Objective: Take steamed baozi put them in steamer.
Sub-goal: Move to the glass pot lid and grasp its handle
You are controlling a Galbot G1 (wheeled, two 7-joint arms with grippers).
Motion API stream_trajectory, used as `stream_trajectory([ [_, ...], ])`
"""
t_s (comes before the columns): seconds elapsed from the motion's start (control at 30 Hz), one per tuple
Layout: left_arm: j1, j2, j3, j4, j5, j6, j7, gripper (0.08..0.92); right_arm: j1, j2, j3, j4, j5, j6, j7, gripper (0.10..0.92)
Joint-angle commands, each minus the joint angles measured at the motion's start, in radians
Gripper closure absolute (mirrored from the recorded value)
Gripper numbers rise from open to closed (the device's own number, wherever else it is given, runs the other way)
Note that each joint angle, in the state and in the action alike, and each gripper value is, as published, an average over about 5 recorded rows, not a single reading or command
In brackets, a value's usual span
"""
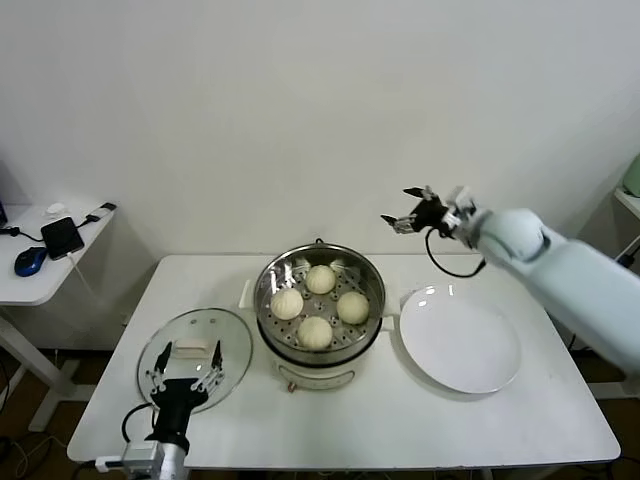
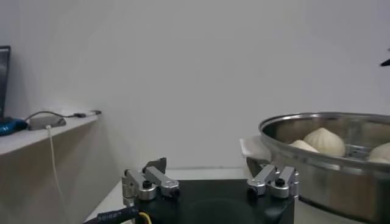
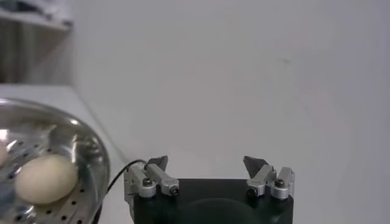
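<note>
Several cream-white steamed baozi (image 1: 314,331) lie on the perforated tray inside the shiny steel steamer (image 1: 271,330) at the table's middle. Three baozi (image 2: 325,140) show over the steamer rim (image 2: 317,159) in the left wrist view, and one baozi (image 3: 46,178) shows on the tray in the right wrist view. My right gripper (image 1: 407,213) hangs open and empty in the air behind and to the right of the steamer, above the table's back edge. My left gripper (image 1: 183,375) stands open and empty low at the front left, over the glass lid.
A round glass lid with a white handle (image 1: 192,350) lies left of the steamer. A flat white plate (image 1: 460,340) lies bare to its right. A side table (image 1: 40,280) at the far left holds a mouse and a phone. A white wall stands behind.
</note>
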Motion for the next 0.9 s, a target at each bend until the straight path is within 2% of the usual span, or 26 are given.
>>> stream_trajectory([
  [0.03,-0.039,0.018,-0.010,0.033,0.141,-0.083,-0.018,0.177,-0.972,0.089,0.968,0.184,-0.151,0.214,0.140,0.203],
  [0.13,-0.050,0.029,-0.018,0.053,0.256,-0.118,-0.042,0.177,-1.071,0.172,1.019,0.191,-0.167,0.286,0.110,0.203],
  [0.27,-0.066,0.036,-0.028,0.102,0.472,-0.154,-0.139,0.177,-1.161,0.274,1.040,0.171,-0.204,0.378,0.080,0.203],
  [0.47,-0.065,0.034,-0.061,0.166,0.769,-0.223,-0.216,0.177,-1.215,0.399,1.032,0.132,-0.253,0.424,0.066,0.203],
  [0.77,-0.046,0.082,-0.072,0.269,1.248,-0.191,-0.344,0.177,-1.236,0.492,0.988,0.109,-0.298,0.466,0.059,0.203],
  [0.9,-0.072,0.123,-0.073,0.365,1.392,-0.150,-0.357,0.177,-1.234,0.501,0.979,0.106,-0.299,0.468,0.063,0.203],
])
